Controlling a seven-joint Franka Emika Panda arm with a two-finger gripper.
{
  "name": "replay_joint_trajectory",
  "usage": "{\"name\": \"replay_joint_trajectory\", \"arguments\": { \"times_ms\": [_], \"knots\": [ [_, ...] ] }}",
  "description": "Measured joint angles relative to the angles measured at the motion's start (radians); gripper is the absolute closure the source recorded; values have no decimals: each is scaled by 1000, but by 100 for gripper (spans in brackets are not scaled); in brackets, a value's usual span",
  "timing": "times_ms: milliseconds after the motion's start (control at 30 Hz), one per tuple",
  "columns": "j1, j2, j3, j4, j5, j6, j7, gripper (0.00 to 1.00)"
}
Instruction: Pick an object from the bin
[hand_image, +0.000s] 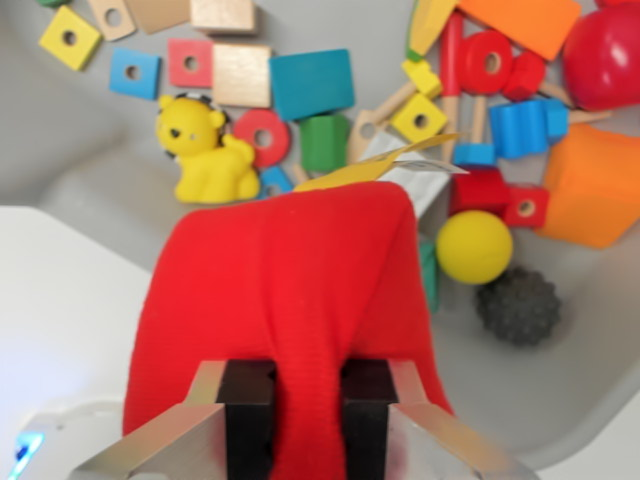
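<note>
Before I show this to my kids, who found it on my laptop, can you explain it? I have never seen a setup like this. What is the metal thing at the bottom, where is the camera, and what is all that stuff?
The camera sits on the wrist of a robot arm and looks down past its gripper, the metal and black part at the bottom edge. Its two black fingers are closed on a red cloth, which hangs bunched in front of the lens.

Below is a grey bin full of toys. You can see a yellow toy lion, a yellow ball, a dark spiky ball, a blue block, an orange block, a big red ball and many small wooden pieces with holes. A yellow tag pokes out behind the cloth; whether it belongs to the cloth is unclear.

The robot's job is picking one object from the bin, and the cloth appears to be its pick.
</note>
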Motion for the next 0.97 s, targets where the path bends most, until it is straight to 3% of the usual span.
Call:
{"name": "replay_joint_trajectory", "arguments": {
  "times_ms": [433,967],
  "knots": [
    [0,-12,0,43,0,-56,0,100],
    [0,-12,0,45,0,-60,0,100]
  ]
}}
